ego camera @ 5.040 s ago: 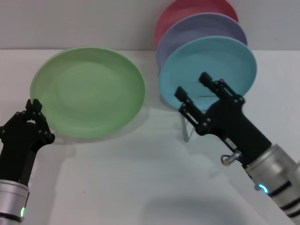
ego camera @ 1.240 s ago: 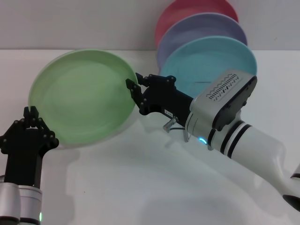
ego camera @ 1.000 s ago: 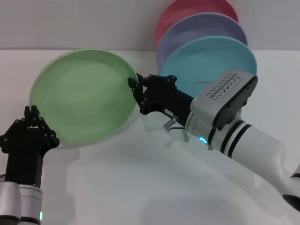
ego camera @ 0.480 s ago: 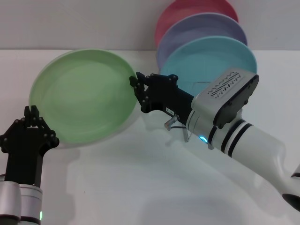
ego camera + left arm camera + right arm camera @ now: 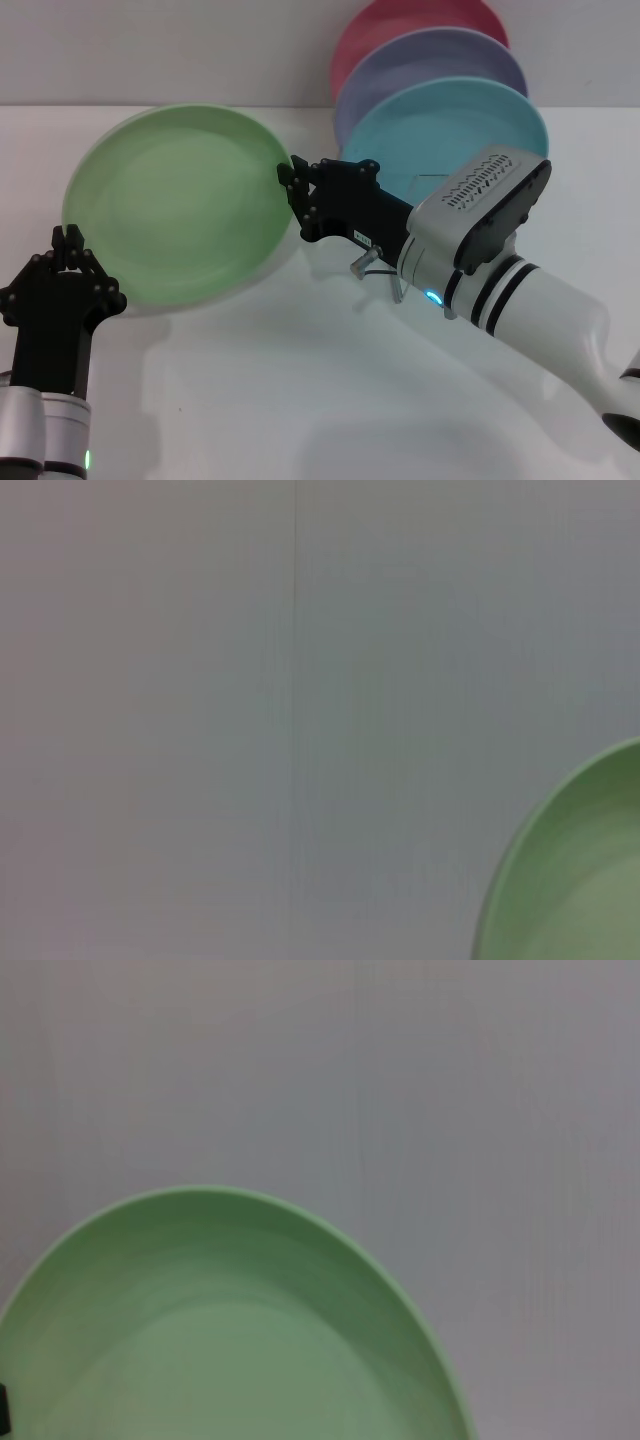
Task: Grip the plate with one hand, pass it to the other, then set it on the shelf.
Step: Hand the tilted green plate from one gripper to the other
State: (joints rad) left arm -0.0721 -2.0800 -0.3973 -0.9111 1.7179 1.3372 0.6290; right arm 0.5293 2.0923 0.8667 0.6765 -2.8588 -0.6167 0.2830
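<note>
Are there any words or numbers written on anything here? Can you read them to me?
No words or numbers can be read anywhere.
A small white label on the right gripper, by the green plate: too small to read.
The green plate, the turquoise plate, the lavender plate and the pink plate: plain, no writing.

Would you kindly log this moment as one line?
left hand: grips green plate | right hand: closed on opposite rim | shelf: awaiting

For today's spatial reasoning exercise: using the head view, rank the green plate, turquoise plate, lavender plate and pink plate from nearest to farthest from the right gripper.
1. green plate, touching the right gripper at its rim
2. turquoise plate, just behind the gripper's body
3. lavender plate, behind the turquoise one
4. pink plate, rearmost
</note>
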